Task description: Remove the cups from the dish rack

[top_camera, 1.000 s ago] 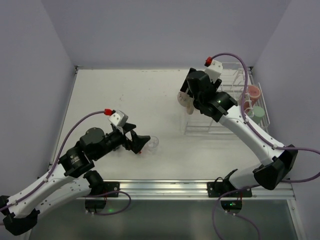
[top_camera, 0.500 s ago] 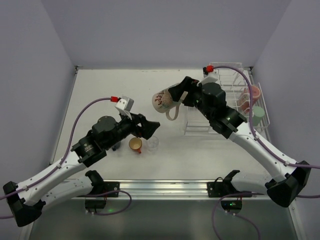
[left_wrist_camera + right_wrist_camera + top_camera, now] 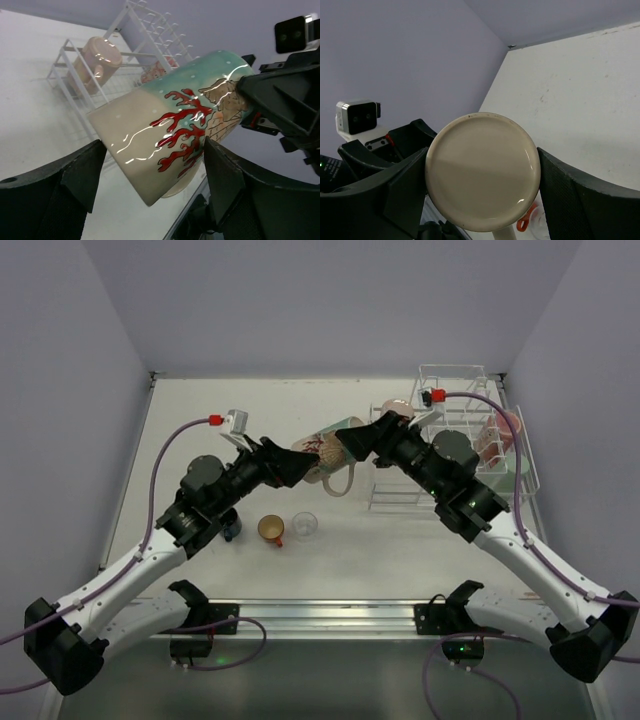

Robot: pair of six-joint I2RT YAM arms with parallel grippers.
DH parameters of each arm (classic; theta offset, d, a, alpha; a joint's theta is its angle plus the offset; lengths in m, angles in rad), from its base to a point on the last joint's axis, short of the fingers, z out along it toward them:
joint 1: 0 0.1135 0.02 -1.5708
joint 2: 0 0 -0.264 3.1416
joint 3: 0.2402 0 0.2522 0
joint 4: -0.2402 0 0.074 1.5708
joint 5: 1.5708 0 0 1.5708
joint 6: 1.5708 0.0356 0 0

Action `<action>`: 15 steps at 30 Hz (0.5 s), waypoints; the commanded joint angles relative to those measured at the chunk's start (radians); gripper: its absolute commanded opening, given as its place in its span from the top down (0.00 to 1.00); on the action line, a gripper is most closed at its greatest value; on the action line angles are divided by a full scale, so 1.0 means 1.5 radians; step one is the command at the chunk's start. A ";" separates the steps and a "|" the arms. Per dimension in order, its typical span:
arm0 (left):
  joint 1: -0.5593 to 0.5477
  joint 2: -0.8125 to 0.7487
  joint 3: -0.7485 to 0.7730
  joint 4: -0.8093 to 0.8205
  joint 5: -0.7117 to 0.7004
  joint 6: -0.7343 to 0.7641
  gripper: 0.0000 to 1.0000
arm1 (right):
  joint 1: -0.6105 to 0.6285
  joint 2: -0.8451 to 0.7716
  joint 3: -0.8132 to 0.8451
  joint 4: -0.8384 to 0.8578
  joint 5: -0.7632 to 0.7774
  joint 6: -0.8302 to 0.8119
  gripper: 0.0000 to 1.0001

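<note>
A beige mug with a red coral pattern hangs on its side in mid-air above the table's middle. My right gripper is shut on its base end; in the right wrist view the mug's base fills the gap between the fingers. My left gripper is open, its jaws standing on either side of the mug's rim end, with a gap on the left side. The white dish rack stands at the back right. It holds another beige mug, a pink cup and a green tumbler.
On the table below the left arm stand an orange cup, a clear glass and a dark blue mug, the last partly hidden by the arm. Walls enclose the table on three sides.
My right arm carried the beige mug left from the rack into mid-air. My left arm rose from the clear glass on the table and brought its jaws around the mug's rim end.
</note>
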 commanded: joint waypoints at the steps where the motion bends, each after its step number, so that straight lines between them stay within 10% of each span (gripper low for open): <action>1: 0.002 0.006 -0.025 0.156 0.062 -0.050 0.19 | -0.002 -0.024 -0.005 0.186 -0.068 0.074 0.80; 6: 0.003 -0.020 -0.054 0.236 0.084 -0.064 0.41 | -0.003 -0.003 -0.060 0.270 -0.105 0.154 0.81; 12: 0.002 -0.078 -0.051 0.183 0.025 -0.027 0.95 | -0.002 0.062 -0.090 0.357 -0.169 0.229 0.75; 15: 0.002 -0.096 -0.039 0.155 -0.002 0.000 1.00 | -0.002 0.098 -0.089 0.378 -0.202 0.249 0.43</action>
